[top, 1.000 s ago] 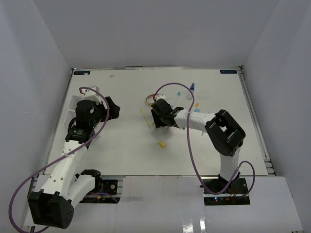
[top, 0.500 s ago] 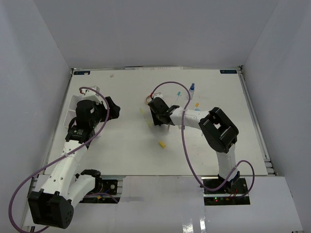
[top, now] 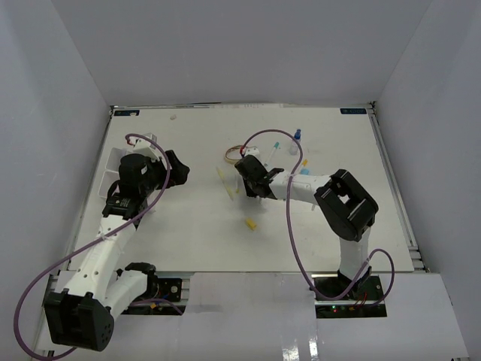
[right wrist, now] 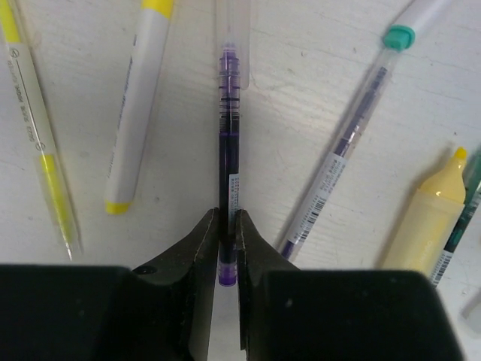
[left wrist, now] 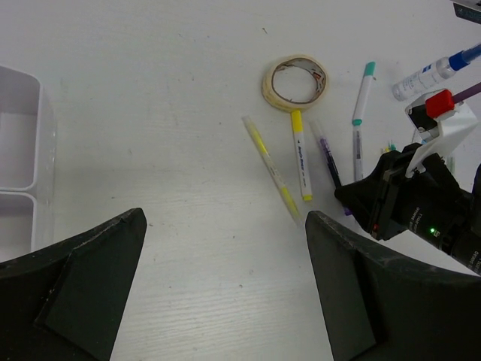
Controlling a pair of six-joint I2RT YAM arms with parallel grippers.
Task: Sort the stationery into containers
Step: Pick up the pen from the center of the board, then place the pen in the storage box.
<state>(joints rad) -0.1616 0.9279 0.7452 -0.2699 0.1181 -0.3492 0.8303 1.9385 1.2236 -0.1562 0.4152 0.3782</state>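
My right gripper (right wrist: 226, 226) is shut on the lower end of a purple pen (right wrist: 227, 143) that lies on the white table. Beside the pen lie a yellow-capped white marker (right wrist: 135, 113), a thin yellow pen (right wrist: 37, 143), a teal-capped pen (right wrist: 346, 150) and a yellow highlighter (right wrist: 425, 218). In the left wrist view the tan tape ring (left wrist: 294, 81) and a clear bottle (left wrist: 432, 71) lie beyond them. The white tray (left wrist: 30, 150) sits at the far left. My left gripper (left wrist: 225, 226) hangs open over bare table, holding nothing.
A small yellow eraser piece (top: 250, 222) lies alone near the table's middle. The right arm's purple cable (top: 289, 226) loops over the table. The left arm (top: 135, 184) stands next to the tray (top: 113, 165) by the left wall.
The right gripper's jaws have closed from half open onto the purple pen. The right wrist shifted slightly among the pens. The left arm has barely moved.
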